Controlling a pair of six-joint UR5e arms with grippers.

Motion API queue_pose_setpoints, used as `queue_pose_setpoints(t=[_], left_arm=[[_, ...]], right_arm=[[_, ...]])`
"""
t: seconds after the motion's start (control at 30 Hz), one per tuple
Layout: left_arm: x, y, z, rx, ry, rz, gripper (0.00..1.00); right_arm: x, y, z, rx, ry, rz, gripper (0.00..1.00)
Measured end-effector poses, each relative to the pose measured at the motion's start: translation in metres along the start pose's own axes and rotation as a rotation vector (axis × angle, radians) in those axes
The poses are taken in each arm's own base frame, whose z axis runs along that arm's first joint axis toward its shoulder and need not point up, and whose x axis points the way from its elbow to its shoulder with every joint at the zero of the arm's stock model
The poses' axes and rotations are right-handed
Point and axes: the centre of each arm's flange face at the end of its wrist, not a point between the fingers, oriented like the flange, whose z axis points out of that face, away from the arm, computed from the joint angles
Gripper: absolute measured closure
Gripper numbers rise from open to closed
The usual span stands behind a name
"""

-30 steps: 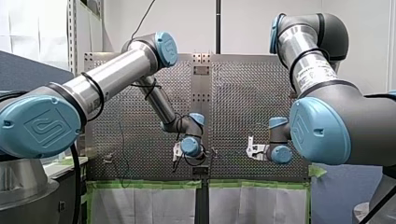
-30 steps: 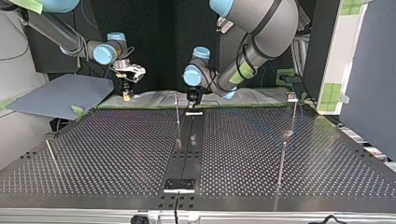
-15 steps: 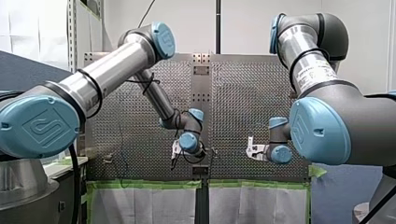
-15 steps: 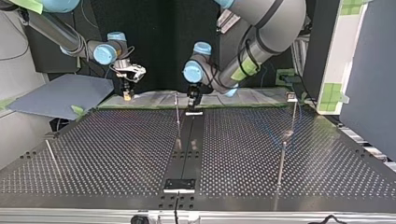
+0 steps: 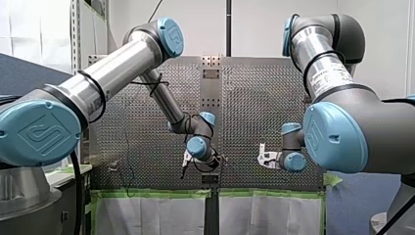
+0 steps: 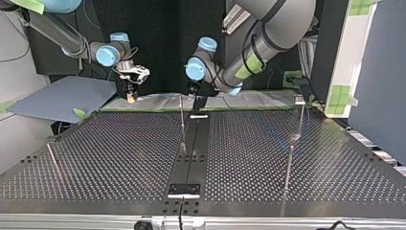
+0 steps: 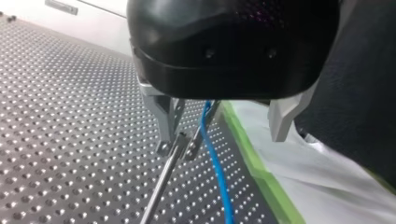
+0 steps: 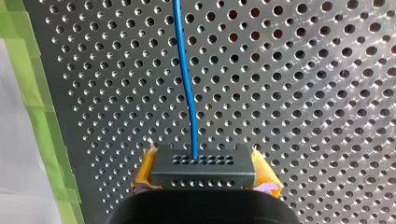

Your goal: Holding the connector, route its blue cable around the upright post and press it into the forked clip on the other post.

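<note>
My left gripper (image 7: 220,140) stands wide, straddling the cable (image 7: 215,163). One finger (image 7: 163,116) sits close against the post (image 7: 159,184), whose fork (image 7: 183,140) lies just beside the cable, not plainly around it. Well away from the post, my right gripper (image 8: 204,177) clamps the connector (image 8: 203,163), with the cable running straight ahead. I judge the left arm nearer for pressing.

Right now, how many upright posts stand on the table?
4 in the top view: centre post beside my left gripper; far right post; near right post; left post. Others may be hidden.
</note>
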Motion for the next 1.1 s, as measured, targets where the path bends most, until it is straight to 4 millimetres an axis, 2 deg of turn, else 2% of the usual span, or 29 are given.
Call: queue_pose_setpoints(t=[0.87,1.1], left_arm=[[0.013,-0.042,-0.028,0.04,-0.049,0.031,0.02],[0.013,-0.045,-0.03,0.036,-0.057,0.031,0.02]], right_arm=[[-0.001,-0.003,-0.001,0.021,-0.007,0.005,1.0],[-0.001,-0.003,-0.001,0.023,-0.007,0.007,1.0]])
